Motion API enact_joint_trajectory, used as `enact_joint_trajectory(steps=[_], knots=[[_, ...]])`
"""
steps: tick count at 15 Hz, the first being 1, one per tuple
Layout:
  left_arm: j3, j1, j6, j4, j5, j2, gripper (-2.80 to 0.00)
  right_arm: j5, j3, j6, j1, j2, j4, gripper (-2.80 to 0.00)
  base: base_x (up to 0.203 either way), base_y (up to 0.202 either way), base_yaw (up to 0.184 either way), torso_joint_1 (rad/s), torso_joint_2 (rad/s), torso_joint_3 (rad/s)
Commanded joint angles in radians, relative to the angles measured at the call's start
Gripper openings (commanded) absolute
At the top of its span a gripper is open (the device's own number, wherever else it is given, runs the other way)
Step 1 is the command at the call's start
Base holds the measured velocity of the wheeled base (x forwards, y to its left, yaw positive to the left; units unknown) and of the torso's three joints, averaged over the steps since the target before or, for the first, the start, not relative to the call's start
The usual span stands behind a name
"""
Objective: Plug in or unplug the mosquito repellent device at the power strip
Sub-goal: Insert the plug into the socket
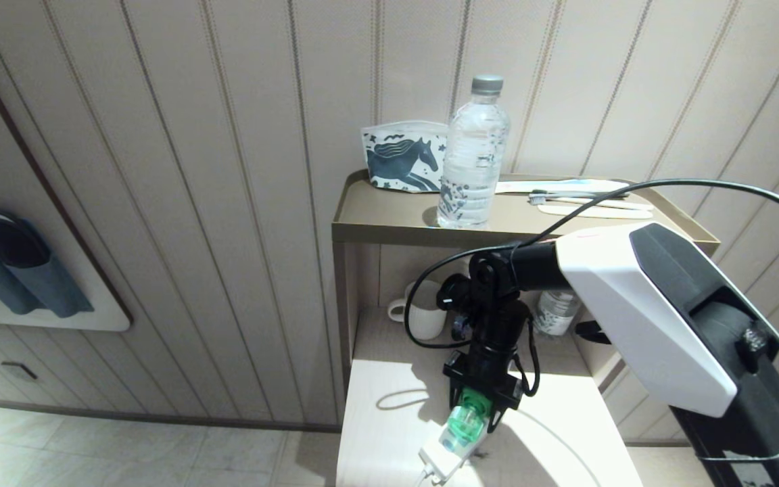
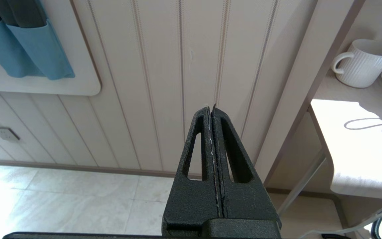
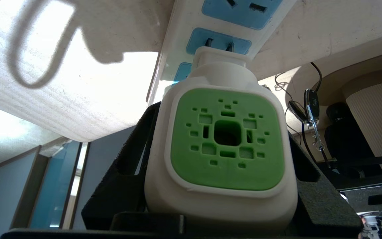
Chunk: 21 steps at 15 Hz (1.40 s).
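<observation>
Pointing at the panelled wall, the left gripper (image 2: 212,111) hangs with its fingers pressed together, centre of its wrist view. Low and centre-right in the head view, the right gripper (image 1: 474,414) has its fingers clamped on the white-headed, green-topped mosquito repellent device (image 1: 466,423), whose metal prongs meet a light-blue socket of the long white plastic power strip (image 1: 438,460) on the pale surface (image 1: 389,433).
</observation>
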State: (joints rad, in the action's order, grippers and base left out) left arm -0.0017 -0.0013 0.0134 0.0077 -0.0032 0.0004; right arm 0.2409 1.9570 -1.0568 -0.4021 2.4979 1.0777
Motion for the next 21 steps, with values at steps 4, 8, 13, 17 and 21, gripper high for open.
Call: enact_joint_trajectory(steps=[4, 8, 13, 17, 21], knots=[[0.000, 0.000, 0.000, 0.000, 0.000, 0.000, -2.80, -0.012, -0.001, -0.005, -0.004, -0.002, 0.001, -2.80, 0.000, 0.000, 0.000, 0.000, 0.00, 0.000], [0.000, 0.000, 0.000, 0.000, 0.000, 0.000, -2.80, -0.070, -0.001, 0.006, -0.007, 0.001, -0.001, -2.80, 0.000, 0.000, 0.000, 0.000, 0.00, 0.000], [0.000, 0.000, 0.000, 0.000, 0.000, 0.000, -2.80, -0.109, 0.000, 0.076, -0.009, -0.004, -0.067, -2.80, 0.000, 0.000, 0.000, 0.000, 0.00, 0.000], [0.000, 0.000, 0.000, 0.000, 0.000, 0.000, -2.80, -0.100, 0.000, 0.067, 0.026, 0.010, -0.069, -2.80, 0.000, 0.000, 0.000, 0.000, 0.00, 0.000], [0.000, 0.000, 0.000, 0.000, 0.000, 0.000, -2.80, -0.091, 0.000, 0.068, 0.049, 0.012, -0.070, -2.80, 0.000, 0.000, 0.000, 0.000, 0.00, 0.000]])
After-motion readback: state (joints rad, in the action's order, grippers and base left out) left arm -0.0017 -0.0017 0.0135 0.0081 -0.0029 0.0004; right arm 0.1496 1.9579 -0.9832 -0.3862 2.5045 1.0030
